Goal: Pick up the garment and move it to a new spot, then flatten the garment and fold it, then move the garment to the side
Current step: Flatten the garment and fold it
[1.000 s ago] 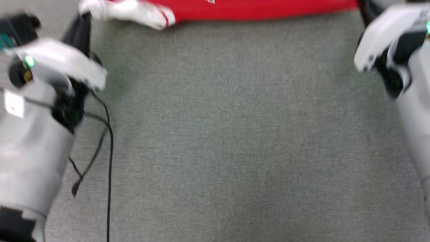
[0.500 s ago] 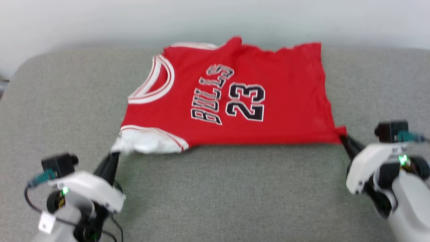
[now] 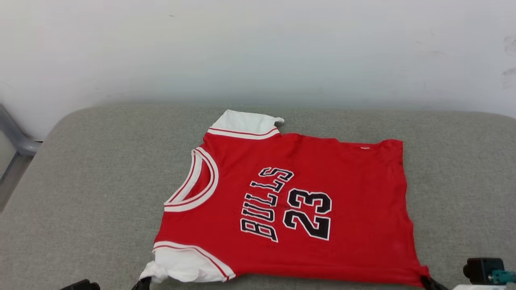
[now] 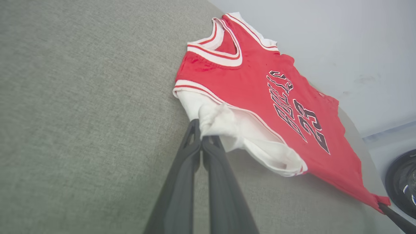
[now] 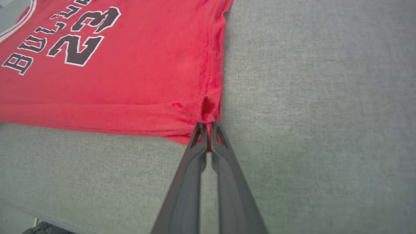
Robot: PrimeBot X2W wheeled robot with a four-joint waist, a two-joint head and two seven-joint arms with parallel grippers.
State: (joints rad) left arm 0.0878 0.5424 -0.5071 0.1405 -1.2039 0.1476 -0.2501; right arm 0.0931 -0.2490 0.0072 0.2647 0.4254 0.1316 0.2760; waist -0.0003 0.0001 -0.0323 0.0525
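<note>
The garment (image 3: 306, 201), a red shirt with white sleeves and black "BULLS 23" lettering, lies spread face up on the grey cushion (image 3: 92, 169), collar to the left. In the left wrist view my left gripper (image 4: 201, 138) is shut on the bunched white near sleeve (image 4: 221, 122). Along the right wrist view my right gripper (image 5: 208, 125) is shut on the red hem corner of the garment (image 5: 130, 65). In the head view only the fingertips and parts of the hands show at the bottom edge: the left gripper (image 3: 142, 284) under the sleeve, the right gripper (image 3: 428, 282) at the hem corner.
A pale wall (image 3: 258, 48) rises right behind the cushion. A grey frame piece (image 3: 16, 141) stands at the far left. A dark wheel (image 4: 403, 182) shows past the cushion's edge in the left wrist view. Bare cushion lies on both sides of the garment.
The head camera has tilted up, so the whole picture shifted down and both arms slid out of it. Both grippers stay shut on the garment, which now lies spread with its far sleeve showing.
</note>
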